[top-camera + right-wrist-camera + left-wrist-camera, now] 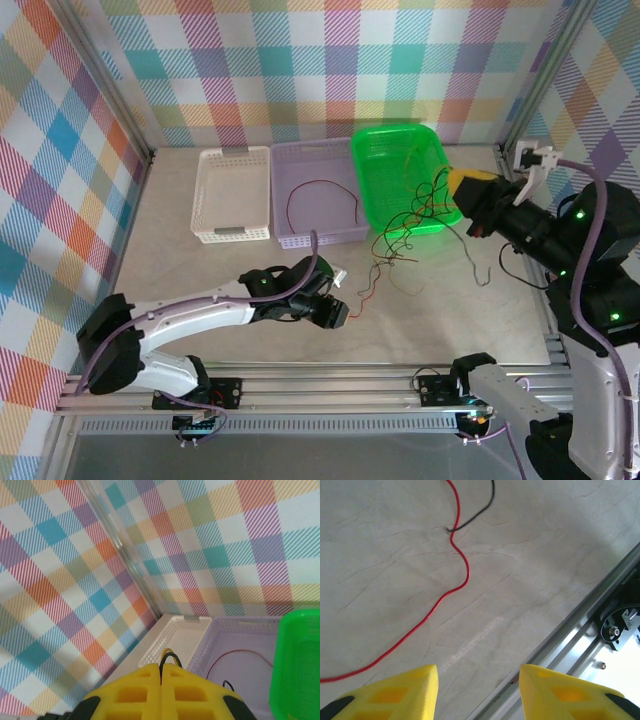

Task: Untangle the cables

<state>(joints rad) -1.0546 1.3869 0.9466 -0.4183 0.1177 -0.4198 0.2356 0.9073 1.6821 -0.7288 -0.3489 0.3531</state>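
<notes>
We see the left end effector [479, 674] low over the near middle of the tabletop [190, 275]. Its yellow fingers [395, 692] are apart, with nothing between them. Just beyond its tips a red cable [462, 577] snakes across the bare surface, and a black cable [482, 510] meets it at a kink farther out.

The right end effector [164, 666] is raised at the far right, beside the right edge of the green basket [390, 160]. Its fingers are pressed together, clamped on thin loops of black and yellow wire at the tips. From there the cables [418, 222] run down as a loose tangle of red, black and yellowish strands — draped over the basket's near right corner and spilling onto the tabletop just in front of it. One red strand trails from the tangle toward the left end effector.

Left of the green basket sits a lavender basket [310, 146] holding a single red loop [322, 184] — apart from the tangle — and left of that a white basket [232, 190].
</notes>
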